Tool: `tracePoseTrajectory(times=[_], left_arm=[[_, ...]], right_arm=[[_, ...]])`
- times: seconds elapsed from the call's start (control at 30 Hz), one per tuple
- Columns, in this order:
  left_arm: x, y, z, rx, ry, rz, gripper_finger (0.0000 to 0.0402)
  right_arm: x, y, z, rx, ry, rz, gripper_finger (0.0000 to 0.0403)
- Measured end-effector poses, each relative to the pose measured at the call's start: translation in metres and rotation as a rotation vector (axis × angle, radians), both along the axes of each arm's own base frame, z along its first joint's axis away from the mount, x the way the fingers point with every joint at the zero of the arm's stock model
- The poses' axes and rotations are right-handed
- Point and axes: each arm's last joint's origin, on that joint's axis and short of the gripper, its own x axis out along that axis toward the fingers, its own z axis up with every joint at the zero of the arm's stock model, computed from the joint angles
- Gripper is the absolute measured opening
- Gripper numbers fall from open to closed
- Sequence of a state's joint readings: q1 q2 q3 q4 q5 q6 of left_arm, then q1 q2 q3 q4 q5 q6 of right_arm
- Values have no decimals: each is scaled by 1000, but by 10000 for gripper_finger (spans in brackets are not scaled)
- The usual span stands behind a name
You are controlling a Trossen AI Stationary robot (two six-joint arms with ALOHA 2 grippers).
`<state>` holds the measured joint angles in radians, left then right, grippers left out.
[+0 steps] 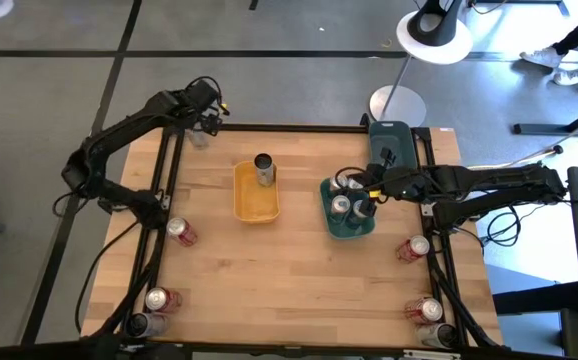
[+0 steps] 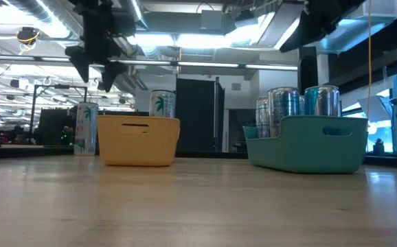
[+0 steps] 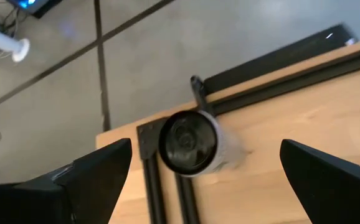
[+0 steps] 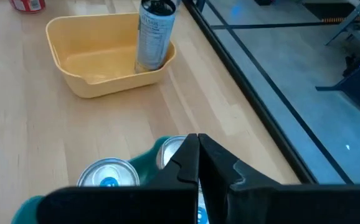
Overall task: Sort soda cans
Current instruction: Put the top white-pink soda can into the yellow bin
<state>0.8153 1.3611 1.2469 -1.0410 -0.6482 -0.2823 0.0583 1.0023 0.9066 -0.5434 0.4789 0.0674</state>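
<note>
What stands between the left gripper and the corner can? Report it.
Nothing visible does. The left gripper hangs open right above the can at the far left corner of the table, the can's top in plain sight.

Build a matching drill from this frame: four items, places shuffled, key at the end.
Items:
1. yellow tray
2. teal tray
3. left end effector
4. red can

Places:
A. near the table's left edge
B. over a can at the far left corner
C. holds one can
D. holds several cans, right end effector above it

Pairs: 1-C, 2-D, 3-B, 4-A
</note>
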Motion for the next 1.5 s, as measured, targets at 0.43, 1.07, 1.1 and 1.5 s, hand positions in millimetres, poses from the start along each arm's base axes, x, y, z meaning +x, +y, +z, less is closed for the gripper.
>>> tracePoseTrajectory(times=[0.43,1.07,1.1,1.5], left_arm=[[-4,19,-18,-50,55,81,397],[4,46,-56,-151,146,126,397],[4,47,-58,-156,151,127,397],[7,59,-80,-226,216,113,397]], right_arm=[[1,0,-8,7,0,-5,5],[1,1,-9,23,3,17,5],[1,1,-9,23,4,17,5],[1,1,-9,23,8,17,5]])
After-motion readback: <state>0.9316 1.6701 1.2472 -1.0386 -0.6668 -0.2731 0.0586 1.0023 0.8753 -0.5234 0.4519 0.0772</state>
